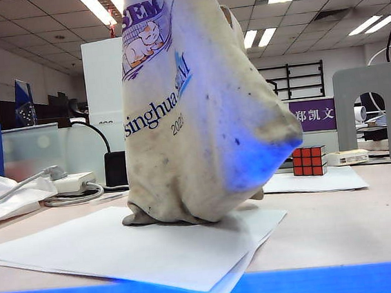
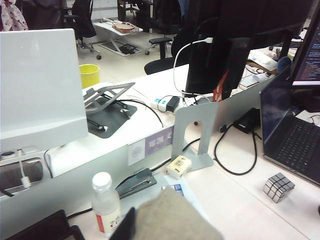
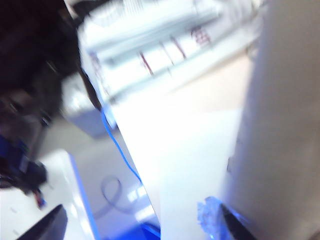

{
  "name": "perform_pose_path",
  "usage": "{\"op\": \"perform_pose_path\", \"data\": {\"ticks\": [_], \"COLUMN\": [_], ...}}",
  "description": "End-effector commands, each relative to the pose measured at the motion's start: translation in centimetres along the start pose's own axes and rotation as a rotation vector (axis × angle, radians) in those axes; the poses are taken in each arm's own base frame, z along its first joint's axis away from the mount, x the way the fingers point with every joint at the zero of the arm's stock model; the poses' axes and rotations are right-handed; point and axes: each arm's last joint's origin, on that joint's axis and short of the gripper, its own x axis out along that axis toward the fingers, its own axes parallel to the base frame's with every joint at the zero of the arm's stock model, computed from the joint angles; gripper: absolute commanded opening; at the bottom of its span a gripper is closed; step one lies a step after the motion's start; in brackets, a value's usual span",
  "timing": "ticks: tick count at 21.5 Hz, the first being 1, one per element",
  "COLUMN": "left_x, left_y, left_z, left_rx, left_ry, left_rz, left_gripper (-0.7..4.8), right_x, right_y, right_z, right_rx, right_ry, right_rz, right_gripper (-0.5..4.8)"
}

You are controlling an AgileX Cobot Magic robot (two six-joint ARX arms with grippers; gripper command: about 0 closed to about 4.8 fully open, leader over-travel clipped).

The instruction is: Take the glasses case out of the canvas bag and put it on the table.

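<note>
**Hoisting the tote, one arm ready to reach in**

Gripping a fold of off-white cloth, the left gripper (image 2: 145, 225) is clamped on the top of the canvas bag (image 1: 200, 118) and holds it upright. The right gripper (image 3: 142, 227) hangs just beside the bag's wall. Its view is badly blurred, but its two dark fingertips (image 3: 50, 225) stand wide apart with nothing clamped between them.

The glasses case is not in view. A bulge with a blue cast at the bag's lower corner suggests it sits deep inside, low down. The bag's base rests on the white paper sheets (image 1: 123, 254) on the table (image 1: 369, 220).

The risks lie in the single pinch of cloth. If it slips, the bag would slump and close its mouth over the case. A gripper reaching in could snag a strap, or find the smooth hard case wedged in the corner and lose it. Tugging the bag could also drag the loose sheets beneath it.

The count:
- one bag
- two grippers
- one fanned stack of several sheets under the bag
- one Rubik's cube (image 1: 310, 160) beyond the bag on another sheet
- one bottle (image 2: 106, 205) and one stapler (image 2: 136, 182) near the bag's top
</note>
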Motion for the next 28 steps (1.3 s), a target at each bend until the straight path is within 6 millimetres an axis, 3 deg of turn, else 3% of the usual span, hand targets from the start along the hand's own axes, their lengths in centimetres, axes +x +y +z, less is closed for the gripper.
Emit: {"op": "perform_pose_path", "data": {"ticks": [1, 7, 12, 18, 23, 26, 28], "left_x": [-0.8, -2.1, -3.4, -3.5, -3.5, -3.8, -4.0], "left_y": [-0.4, -0.9, -0.7, -0.5, -0.5, -0.7, -0.8], "left_z": [0.8, 1.3, 1.7, 1.5, 1.7, 1.7, 1.9], "left_rx": [-0.006, 0.022, 0.028, 0.018, 0.022, 0.015, 0.017], "left_ry": [-0.051, -0.075, -0.086, -0.064, -0.078, -0.079, -0.086], "left_rz": [-0.048, -0.062, -0.014, -0.005, -0.015, -0.015, -0.019], "left_gripper": [0.26, 0.26, 0.26, 0.26, 0.26, 0.26, 0.26], "right_x": [0.9, 3.3, 2.3, 0.0, 0.8, 1.9, 2.4], "right_y": [-0.6, -1.8, -1.6, -0.8, -0.9, -1.9, -2.6], "right_z": [-0.6, -1.6, -1.2, -0.6, 0.0, 0.6, 0.9], "right_rx": [-0.017, -0.01, -0.032, -0.094, -0.114, -0.117, -0.112], "right_ry": [0.037, 0.129, 0.087, -0.006, -0.045, -0.092, -0.116], "right_rz": [-0.136, -0.274, -0.354, -0.437, -0.389, -0.401, -0.385], "right_gripper": [3.91, 3.92, 3.92, 3.92, 3.92, 4.79, 4.79]}}
